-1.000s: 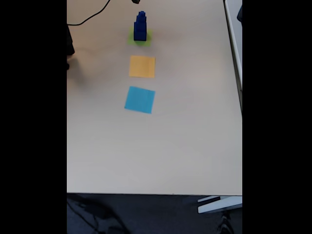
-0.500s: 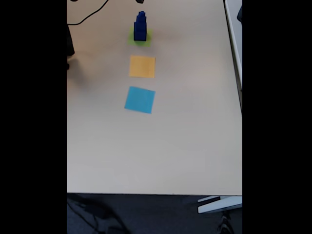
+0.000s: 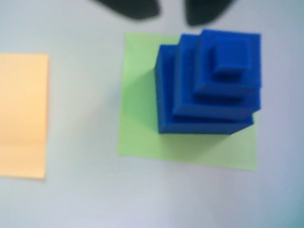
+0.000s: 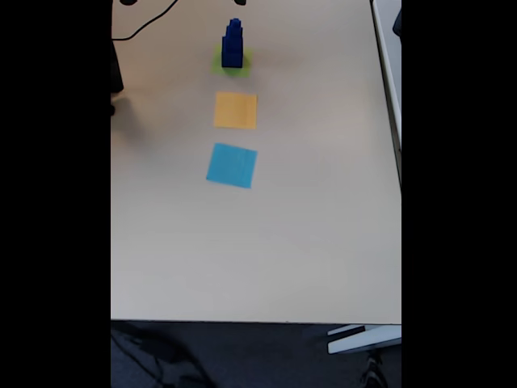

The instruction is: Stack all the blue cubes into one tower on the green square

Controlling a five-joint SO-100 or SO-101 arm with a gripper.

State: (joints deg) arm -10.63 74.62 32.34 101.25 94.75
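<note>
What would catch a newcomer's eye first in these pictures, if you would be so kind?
First the tower of dark blue cubes, four steps narrowing upward, standing on the green square toward its right side in the wrist view. In the fixed view the tower stands at the far end of the pale table, with the orange square and the light-blue square in a line toward the camera. The gripper shows as two dark tips at the wrist view's top edge, parted and holding nothing.

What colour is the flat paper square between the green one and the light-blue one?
Orange flat paper square, clearest in the fixed view.
</note>
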